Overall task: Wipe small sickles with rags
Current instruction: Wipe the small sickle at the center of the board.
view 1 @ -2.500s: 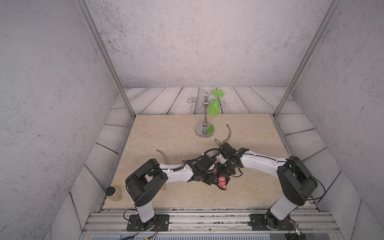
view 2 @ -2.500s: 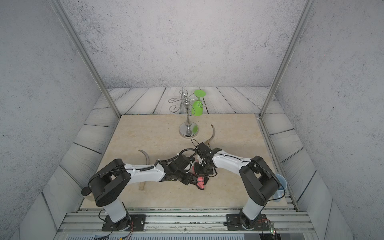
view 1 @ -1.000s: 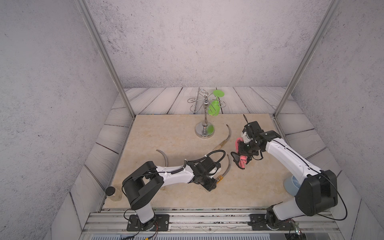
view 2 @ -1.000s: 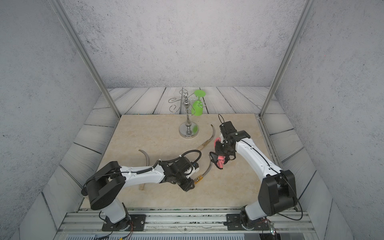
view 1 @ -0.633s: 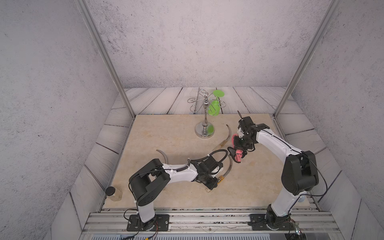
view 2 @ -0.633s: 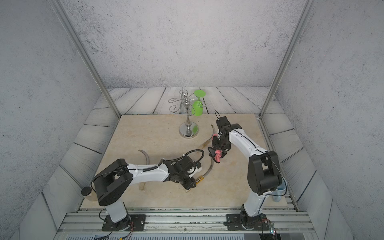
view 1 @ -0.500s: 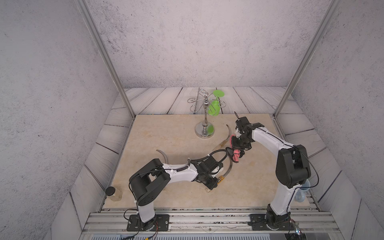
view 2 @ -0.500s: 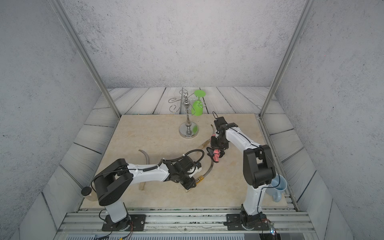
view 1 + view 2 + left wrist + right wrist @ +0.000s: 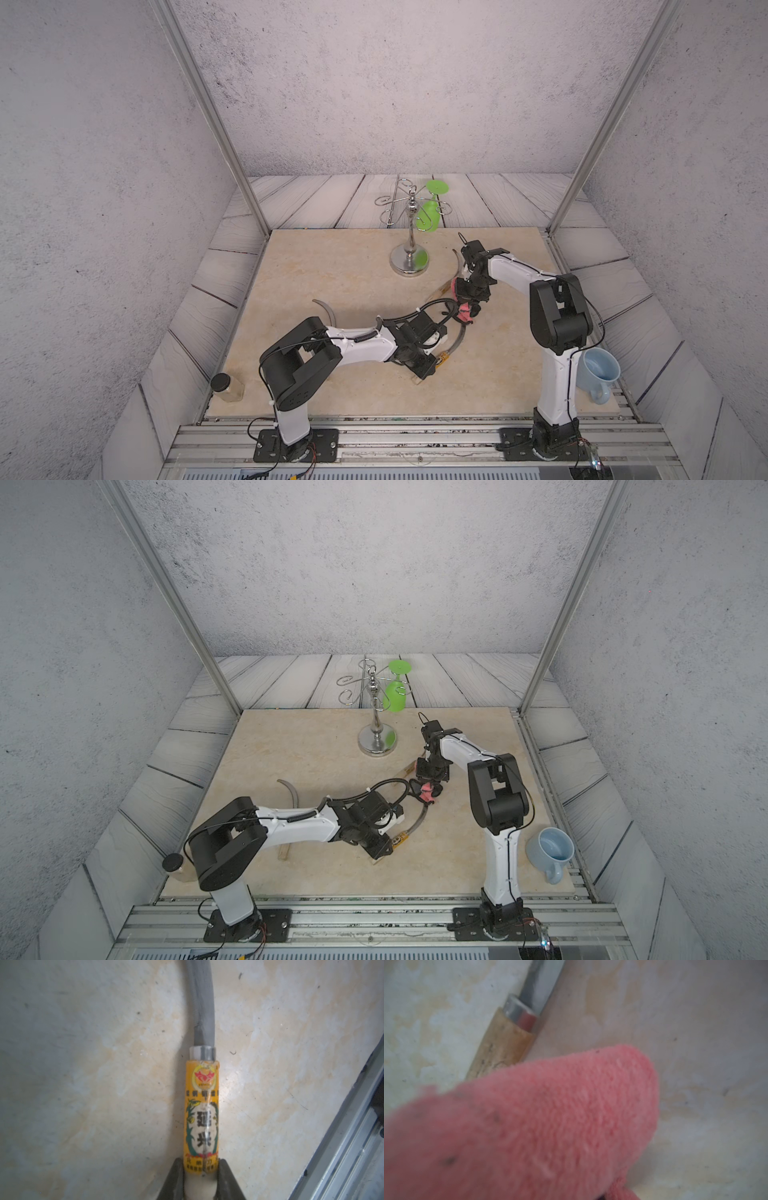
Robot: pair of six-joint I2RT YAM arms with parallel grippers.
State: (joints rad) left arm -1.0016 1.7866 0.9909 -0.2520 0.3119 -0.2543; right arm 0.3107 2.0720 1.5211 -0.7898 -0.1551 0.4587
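Note:
My left gripper (image 9: 426, 368) is low over the tile and shut on the pale handle of a small sickle (image 9: 200, 1105), just behind its yellow label. That sickle's grey blade (image 9: 457, 340) curves away toward the rag. The pink rag (image 9: 463, 311) hangs from my shut right gripper (image 9: 469, 296) and fills the right wrist view (image 9: 550, 1126), hiding the fingers. A second sickle (image 9: 502, 1049) lies right beside the rag, its blade (image 9: 457, 259) curving toward the stand. The third sickle (image 9: 326, 309) lies partly under my left arm.
A chrome wire-armed stand (image 9: 409, 257) with a green goblet (image 9: 428, 212) hanging on it stands at the back centre. A light blue mug (image 9: 598, 372) lies by the right arm's base. A small black-lidded jar (image 9: 226, 386) sits at the front left corner.
The left gripper has closed on the labelled sickle's handle. The right arm has carried the rag right and farther back, to beside the far sickle's handle.

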